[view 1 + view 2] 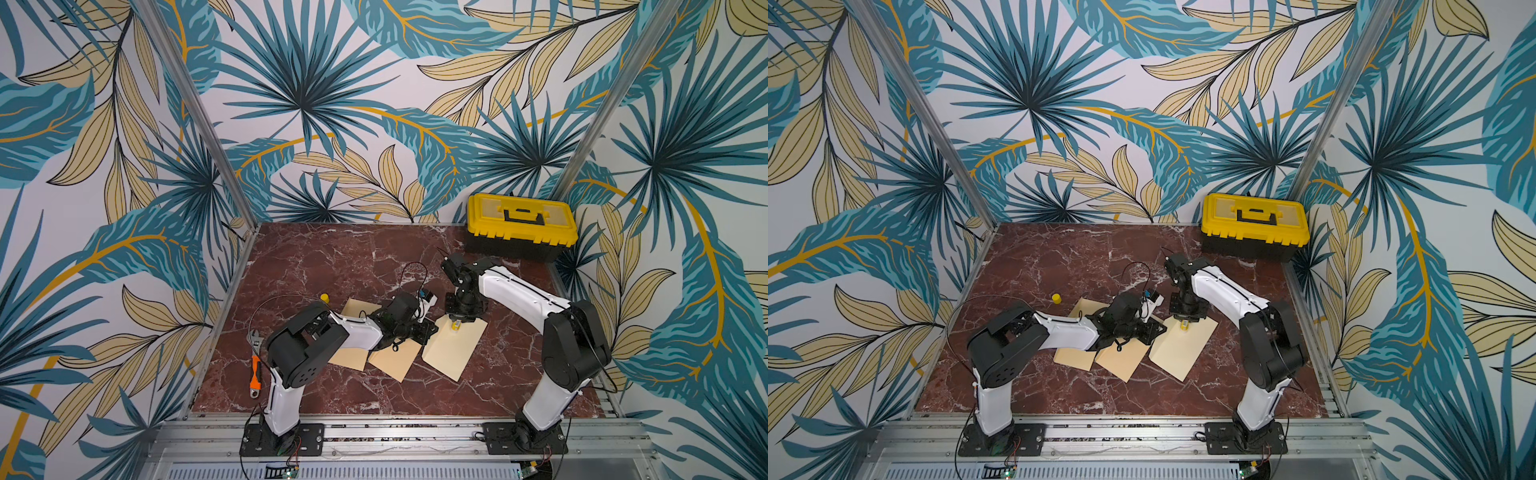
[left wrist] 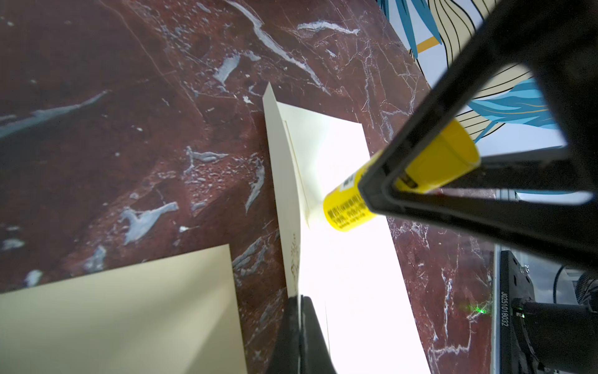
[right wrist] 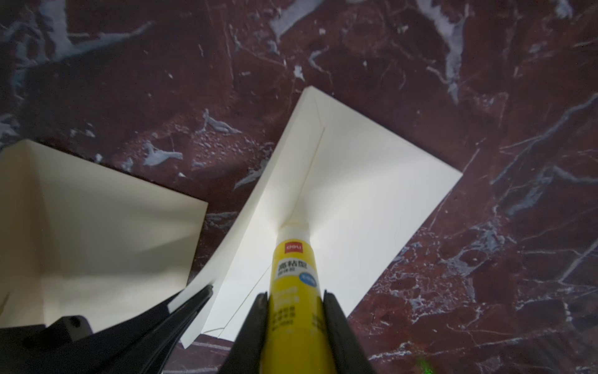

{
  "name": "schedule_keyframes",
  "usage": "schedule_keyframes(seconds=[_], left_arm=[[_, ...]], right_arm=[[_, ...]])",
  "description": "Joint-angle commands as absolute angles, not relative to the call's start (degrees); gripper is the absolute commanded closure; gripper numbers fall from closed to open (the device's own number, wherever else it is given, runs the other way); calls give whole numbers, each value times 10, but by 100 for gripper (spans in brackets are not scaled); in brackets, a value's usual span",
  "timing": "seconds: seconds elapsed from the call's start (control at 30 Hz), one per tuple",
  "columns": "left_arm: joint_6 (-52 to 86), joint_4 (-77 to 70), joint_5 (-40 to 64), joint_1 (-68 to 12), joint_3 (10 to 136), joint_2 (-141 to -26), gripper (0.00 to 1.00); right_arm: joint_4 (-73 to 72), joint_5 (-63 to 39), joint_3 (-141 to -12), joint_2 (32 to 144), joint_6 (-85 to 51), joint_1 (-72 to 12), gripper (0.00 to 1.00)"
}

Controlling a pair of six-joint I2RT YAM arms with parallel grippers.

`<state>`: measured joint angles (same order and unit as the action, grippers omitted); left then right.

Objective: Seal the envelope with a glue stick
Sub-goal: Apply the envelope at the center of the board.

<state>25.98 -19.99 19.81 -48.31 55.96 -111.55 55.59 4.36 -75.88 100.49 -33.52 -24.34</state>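
Evidently the right fingers (image 3: pixel 338 327) gripped the glue stick (image 3: pixel 293 268) mid-barrel. It looked light, stiff and slick, tip touching the flimsy envelope (image 3: pixel 372 194) just ahead. The left fingers (image 2: pixel 315 343) pinched its flap (image 2: pixel 281 181).

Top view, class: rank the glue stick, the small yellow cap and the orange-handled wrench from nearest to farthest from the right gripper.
1. Glue stick: held in the right gripper itself, tip down on the envelope.
2. Yellow cap: standing well off to the left, slightly farther back.
3. Orange-handled wrench: farthest, at the far left edge, toward the front.
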Motion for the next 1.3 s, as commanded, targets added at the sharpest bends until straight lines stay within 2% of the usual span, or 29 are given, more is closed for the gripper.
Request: schedule_keyframes(seconds=[0.0,0.27,0.7,0.97,1.27], left_arm=[[254,-207,205,-482,565,-1121,97],[255,-206,199,-482,563,-1120,98],[257,-201,199,-482,569,-1125,98],[257,-196,198,-482,570,-1126,98],[256,-193,201,-482,575,-1129,98]], right_arm=[[500,64,-739,1000,-341,-250,100],[531,41,-704,989,-341,-259,100],[594,-67,-682,959,-335,-274,100],[622,-55,-700,957,-335,-275,100],[582,-33,-699,977,-335,-275,100]])
